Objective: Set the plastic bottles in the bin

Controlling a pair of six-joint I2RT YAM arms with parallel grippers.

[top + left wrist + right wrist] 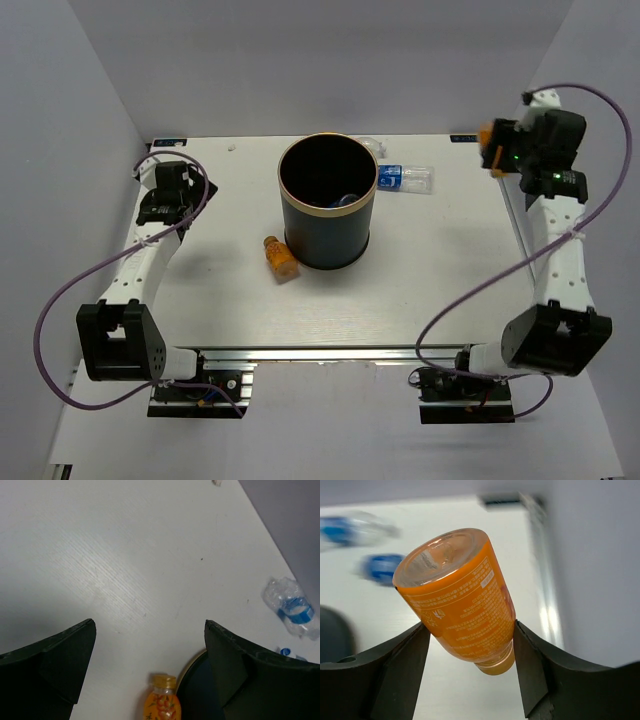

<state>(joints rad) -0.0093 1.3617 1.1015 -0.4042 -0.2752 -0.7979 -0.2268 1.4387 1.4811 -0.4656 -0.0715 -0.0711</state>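
Observation:
The dark bin (325,215) with a tan rim stands mid-table, with something blue inside. My right gripper (492,150) is raised at the far right, shut on a stubby orange bottle (457,597) that is tilted between the fingers (469,625). A second orange bottle (281,257) lies against the bin's left side; it also shows in the left wrist view (161,704) beside the bin's rim (192,677). A clear bottle with a blue label (405,179) lies right of the bin, another clear one (370,146) behind it. My left gripper (163,198) is open and empty at the far left (150,625).
Grey walls close in the table on the left, back and right. A crumpled clear bottle (292,607) shows in the left wrist view near the wall. Blurred blue-labelled bottles (380,566) show in the right wrist view. A metal rail runs along the near edge (330,352).

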